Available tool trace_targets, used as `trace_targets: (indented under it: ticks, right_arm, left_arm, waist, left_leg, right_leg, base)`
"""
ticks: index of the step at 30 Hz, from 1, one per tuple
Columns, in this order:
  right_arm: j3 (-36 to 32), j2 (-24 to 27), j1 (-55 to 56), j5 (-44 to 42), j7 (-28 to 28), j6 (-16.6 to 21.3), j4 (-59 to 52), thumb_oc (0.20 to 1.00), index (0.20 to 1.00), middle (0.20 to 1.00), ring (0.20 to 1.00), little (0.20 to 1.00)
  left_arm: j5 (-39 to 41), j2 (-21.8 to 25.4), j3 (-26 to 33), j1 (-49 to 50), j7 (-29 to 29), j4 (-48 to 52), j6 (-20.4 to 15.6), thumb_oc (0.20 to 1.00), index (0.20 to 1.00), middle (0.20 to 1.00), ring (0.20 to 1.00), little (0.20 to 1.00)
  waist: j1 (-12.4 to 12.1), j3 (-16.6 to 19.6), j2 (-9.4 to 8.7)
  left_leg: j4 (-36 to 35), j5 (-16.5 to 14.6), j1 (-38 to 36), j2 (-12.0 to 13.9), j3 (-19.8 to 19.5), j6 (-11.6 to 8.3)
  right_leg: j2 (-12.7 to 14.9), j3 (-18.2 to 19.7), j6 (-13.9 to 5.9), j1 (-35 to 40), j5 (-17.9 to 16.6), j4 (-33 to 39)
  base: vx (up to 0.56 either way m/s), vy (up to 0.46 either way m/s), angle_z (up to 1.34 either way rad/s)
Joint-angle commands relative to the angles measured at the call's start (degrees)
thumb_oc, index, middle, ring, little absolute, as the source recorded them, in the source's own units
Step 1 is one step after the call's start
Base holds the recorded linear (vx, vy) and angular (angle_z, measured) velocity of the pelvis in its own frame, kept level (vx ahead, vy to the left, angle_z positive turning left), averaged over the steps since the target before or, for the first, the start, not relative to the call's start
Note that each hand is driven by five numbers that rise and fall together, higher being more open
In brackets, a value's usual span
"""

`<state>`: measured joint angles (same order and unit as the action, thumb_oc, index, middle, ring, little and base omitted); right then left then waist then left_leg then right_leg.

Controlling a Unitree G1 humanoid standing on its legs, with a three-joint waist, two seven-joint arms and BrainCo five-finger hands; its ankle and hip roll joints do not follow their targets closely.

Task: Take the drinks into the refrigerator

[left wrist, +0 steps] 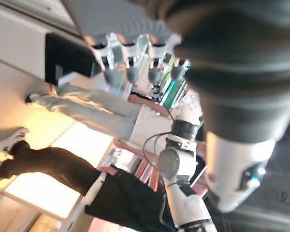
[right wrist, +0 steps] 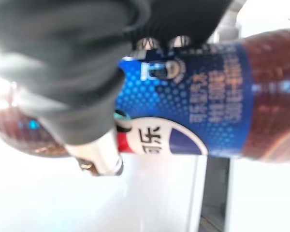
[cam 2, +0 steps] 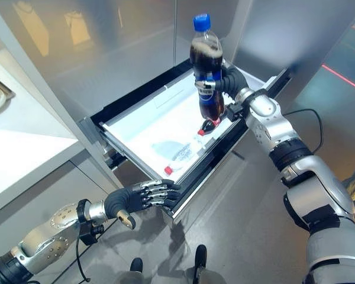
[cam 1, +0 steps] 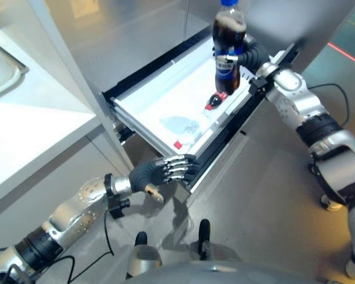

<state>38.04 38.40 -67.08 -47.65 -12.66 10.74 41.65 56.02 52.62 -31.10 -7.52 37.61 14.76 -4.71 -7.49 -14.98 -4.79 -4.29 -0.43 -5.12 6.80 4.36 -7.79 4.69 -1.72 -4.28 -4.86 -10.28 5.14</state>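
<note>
Both eye views look down from the head onto the open drawer [cam 1: 165, 106]; each wrist view looks along its own hand from very close.

Cola bottle [cam 2: 206, 70]: dark drink, blue cap, blue label, upright, held above the right edge of the open drawer [cam 2: 142, 121]. Second cola bottle [cam 2: 209, 125], red cap, lies on its side in the drawer at the right edge. Clear bottle [cam 2: 180, 155], red cap, lies on its side near the front-right edge.
</note>
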Motion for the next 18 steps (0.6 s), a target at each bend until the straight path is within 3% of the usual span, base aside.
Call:
trace_targets:
  ticks: [1,18]
  right_arm:
    - [-0.45,1.05,-16.49,-1.01,2.28,5.25,2.20,0.200,0.200,0.200,0.200,0.200]
    - [5.25,-1.66,-19.39,7.54,3.87,4.22,8.28,0.200,0.200,0.200,0.200,0.200]
  left_arm:
    - [2.41,3.28,-1.71,-1.83,-0.39,7.00,-2.78,1.000,1.000,1.000,1.000,1.000]
    - [-1.92,4.59,0.14,-5.55,-6.25,12.57,-8.43,1.000,1.000,1.000,1.000,1.000]
  waist:
    - [-1.28,-2.11,-0.39]
    - [-2.69,-11.01,-0.75]
  left_leg:
    - [3.55,-1.25,4.85,-4.91,-2.45,6.93]
    - [11.46,-2.31,14.99,-5.46,-3.29,6.98]
  right_leg:
    - [-1.82,-3.81,-1.00,0.66,7.92,-9.79]
    - [-1.88,-3.75,-0.34,-7.34,7.69,-14.63]
  base:
    - [-0.09,-0.011,0.01]
    - [-0.05,-0.006,0.05]
